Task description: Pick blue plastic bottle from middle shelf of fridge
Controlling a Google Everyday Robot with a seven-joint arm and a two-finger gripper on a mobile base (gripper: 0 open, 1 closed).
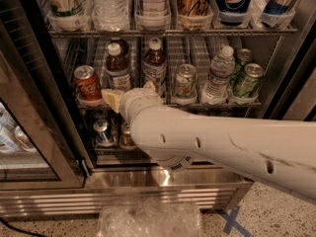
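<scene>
The blue plastic bottle (117,65) stands upright left of centre in the frame, front row of the middle wire bench (207,104) of the fridge (163,179). White cap, dark reddish-brown drink, pale wrap label. Its foot is hidden behind the end effector. A near-twin bottle (154,65) stands just to its right w/ a gap between them. I take the left one as the target since the end effector sits at its base, but the two look alike.

Handling, as a guess: small and full, so light-to-moderate weight. Thin plastic wall, so it gives a bit under a squeeze but isn't fragile. The label band is prob. the least slippery part, and chilled plastic may be damp. Best hold is mid-body on the label, below the shoulder. The cap and neck are too narrow and tippy.

A Coke can (87,83) is just beside it on the left, so there's little side room. Right of the twin come a pale can (185,80), a water bottle (217,75) and green cans (248,77).

The end effector (123,98) is at the bench's front edge, low in front of the bottle. It's open wide. Can't tell whether it's holding anything, as the wrist blocks that. The arm (222,142) runs off to the lower right.
</scene>
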